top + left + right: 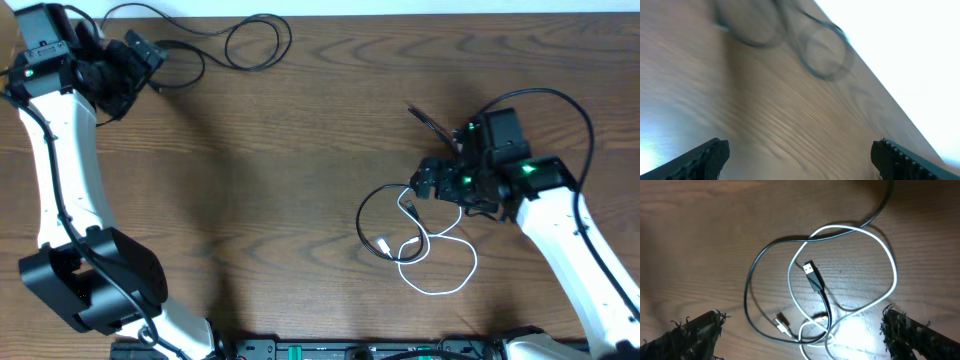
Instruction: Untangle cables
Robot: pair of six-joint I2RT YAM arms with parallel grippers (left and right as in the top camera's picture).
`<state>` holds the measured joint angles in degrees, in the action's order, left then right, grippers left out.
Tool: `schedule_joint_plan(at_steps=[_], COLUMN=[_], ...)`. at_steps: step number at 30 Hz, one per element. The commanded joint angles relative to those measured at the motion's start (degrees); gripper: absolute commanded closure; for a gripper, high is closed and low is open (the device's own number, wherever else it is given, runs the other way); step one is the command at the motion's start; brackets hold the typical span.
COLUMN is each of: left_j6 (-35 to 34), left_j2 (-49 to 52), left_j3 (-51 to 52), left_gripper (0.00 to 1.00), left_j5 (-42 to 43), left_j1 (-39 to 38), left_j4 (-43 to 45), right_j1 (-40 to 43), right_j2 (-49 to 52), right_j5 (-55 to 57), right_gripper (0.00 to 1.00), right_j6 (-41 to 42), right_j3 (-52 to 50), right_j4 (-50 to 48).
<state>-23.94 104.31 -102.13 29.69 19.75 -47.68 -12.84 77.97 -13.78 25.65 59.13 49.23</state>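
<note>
One black cable lies in loose loops at the table's far edge; it shows blurred in the left wrist view. My left gripper is open and empty just left of it, its fingers wide apart over bare wood. A white cable and a second black cable lie looped through each other at the right. In the right wrist view the white cable crosses the black cable several times. My right gripper is open above them, its fingers either side of the tangle.
The wooden table spans the view. A USB plug and a silver plug lie inside the loops. The right arm's thick black cable arcs above its wrist. A thin dark piece lies just beyond the right gripper.
</note>
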Motion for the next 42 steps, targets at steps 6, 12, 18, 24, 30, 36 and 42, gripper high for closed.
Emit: schedule_joint_plan(at_steps=[6,12,18,24,30,36,42], left_j6=[12.02,13.88,13.86,13.77,13.66,13.64,13.70], left_j2=[-3.82,-4.24,-4.24,-4.22,-4.04,-1.97,2.10], left_j3=[-0.13,-0.11,-0.11,-0.11,1.64,4.00,5.49], left_gripper=[0.04,0.04,0.04,0.04,0.04,0.04,0.04], left_j5=[19.37,7.61,-11.87,-13.90,-13.92,-13.92,-12.79], left_j1=[-11.32,-23.71,-34.27,-39.78,-44.24,-46.88,-49.03], left_j4=[-3.67,-6.64,-8.22,-8.39,-8.41,-8.44,-10.16], right_j1=[2.84,3.54,3.52,3.52,3.52,3.54,3.52], right_j2=[-14.97,-24.44,-30.53,-30.84,-30.73,-30.71,-30.69], right_j5=[-0.17,5.88,6.80,6.78,6.80,6.80,6.80], right_gripper=[0.01,0.01,0.01,0.01,0.01,0.01,0.01], right_j6=[0.39,0.44,0.44,0.44,0.46,0.46,0.48], right_j3=[0.20,0.20,0.20,0.20,0.17,0.15,0.13], right_j4=[4.74,11.23,13.94,13.86,13.84,13.11,12.02])
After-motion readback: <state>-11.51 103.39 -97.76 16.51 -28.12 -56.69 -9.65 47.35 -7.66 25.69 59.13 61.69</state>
